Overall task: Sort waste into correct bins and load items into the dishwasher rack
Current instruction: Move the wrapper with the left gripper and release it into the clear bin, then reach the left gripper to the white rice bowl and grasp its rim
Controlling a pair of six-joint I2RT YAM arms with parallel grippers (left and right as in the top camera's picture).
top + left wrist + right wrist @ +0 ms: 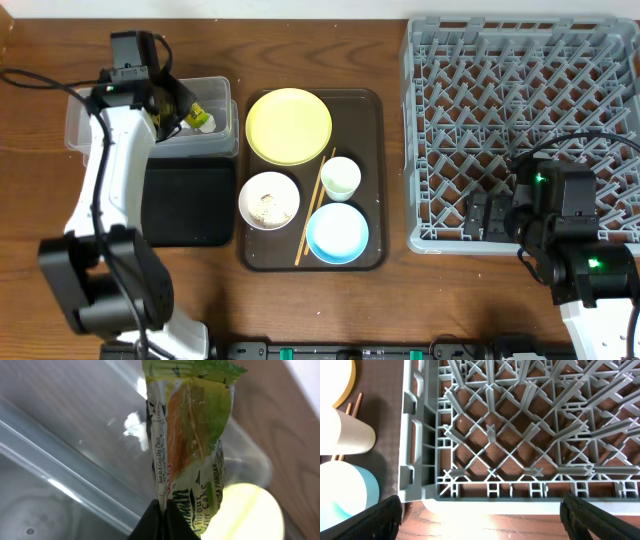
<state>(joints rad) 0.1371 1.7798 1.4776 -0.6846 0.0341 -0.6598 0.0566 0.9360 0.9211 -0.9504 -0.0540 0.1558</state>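
I'm pinching the snack wrapper (192,435) by one end seam in my left hand (163,510), the fingers closed tight on the crimp. It's dangling at the clear tub (222,92) in the upper left of the overhead view. Gripping just the edge should let it fall clean once I'm releasing. The rice scraps (268,207) are sitting in the white bowl (250,190) on the brown tray (372,110) mid-frame, with nothing loaded yet. My right hand (480,515) is spread wide and carrying nothing, hovering at the lower left corner of the dishwasher rack (520,435). I reckon it's parking close to the dishes for loading.
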